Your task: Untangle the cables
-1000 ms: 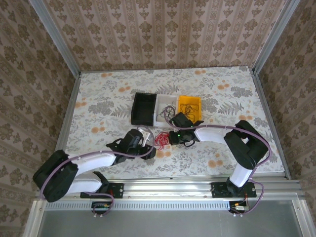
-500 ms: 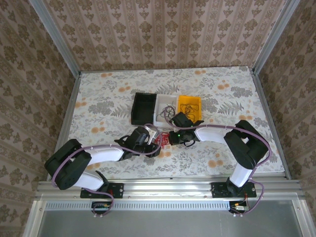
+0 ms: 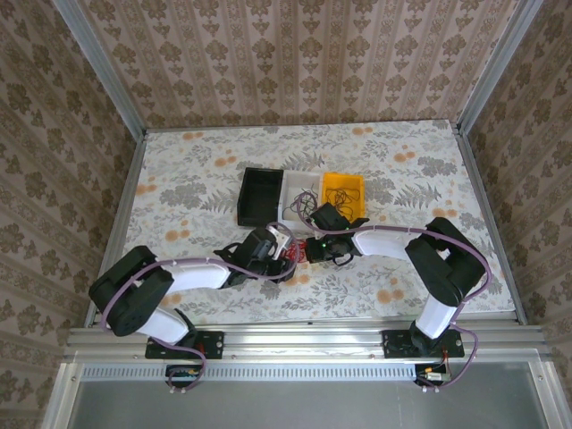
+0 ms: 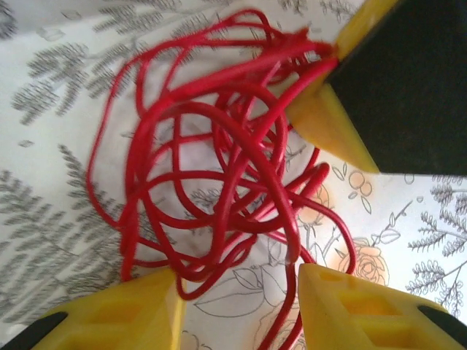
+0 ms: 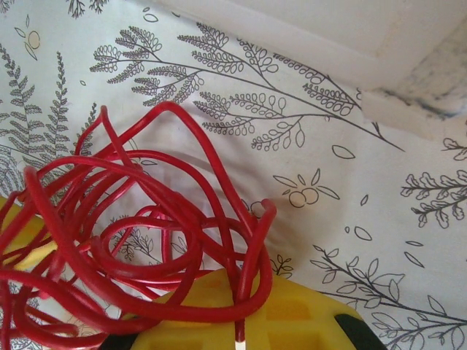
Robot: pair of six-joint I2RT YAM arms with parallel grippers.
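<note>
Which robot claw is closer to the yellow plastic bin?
The right gripper. It sits on the near side of the yellow plastic bin, at the red wire tangle; the left gripper is farther left.

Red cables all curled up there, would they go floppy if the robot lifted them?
Probably floppy: the red cables are thin and sag in loose loops on the table. They likely spring a little, since the curls hold their shape. Being looped through one another, the whole bunch would probably come up at once.

The red cables point(image 5: 109, 175) run off the right wrist view's left edge.
</note>
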